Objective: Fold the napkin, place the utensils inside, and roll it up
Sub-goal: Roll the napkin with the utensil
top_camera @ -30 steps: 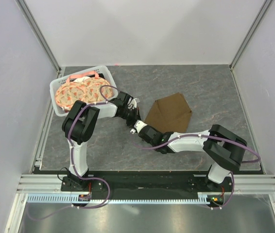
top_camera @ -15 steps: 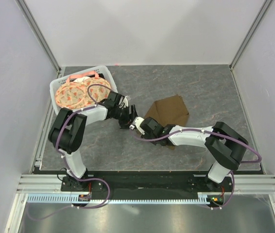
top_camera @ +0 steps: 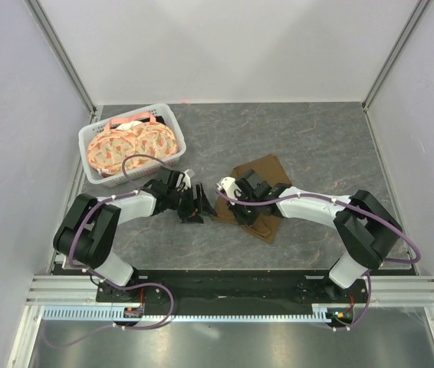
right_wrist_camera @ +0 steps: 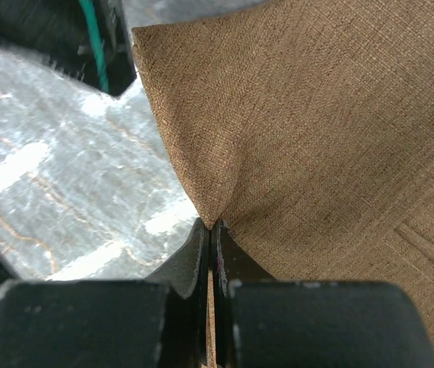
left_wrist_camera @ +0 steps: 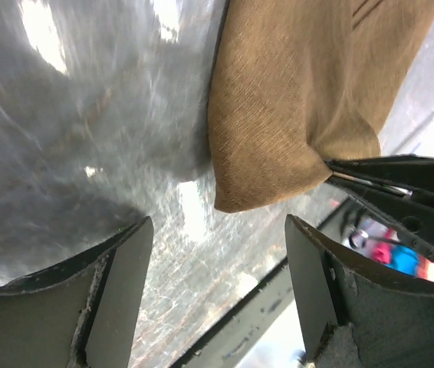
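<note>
The brown napkin (top_camera: pixel 263 170) lies partly folded on the grey table, just right of the middle. My right gripper (top_camera: pixel 231 205) is shut on its left edge; in the right wrist view the cloth (right_wrist_camera: pixel 317 123) puckers into the closed jaws of the right gripper (right_wrist_camera: pixel 213 230). My left gripper (top_camera: pixel 198 208) stands open just left of the napkin, not touching it. In the left wrist view its fingers (left_wrist_camera: pixel 121 291) stand wide apart over bare table, with the napkin (left_wrist_camera: pixel 294 100) ahead and the right gripper's fingers (left_wrist_camera: pixel 401 180) pinching its corner. I cannot make out the utensils.
A white basket (top_camera: pixel 93 139) with an orange-patterned cloth bag stands at the back left, behind the left arm. Both arms reach in toward the middle, their grippers close together. Frame rails run along the table's sides.
My left gripper has opened and pulled back toward the near left. The right gripper has shut on the napkin's edge and drawn it over, so the napkin looks narrower and more folded.
</note>
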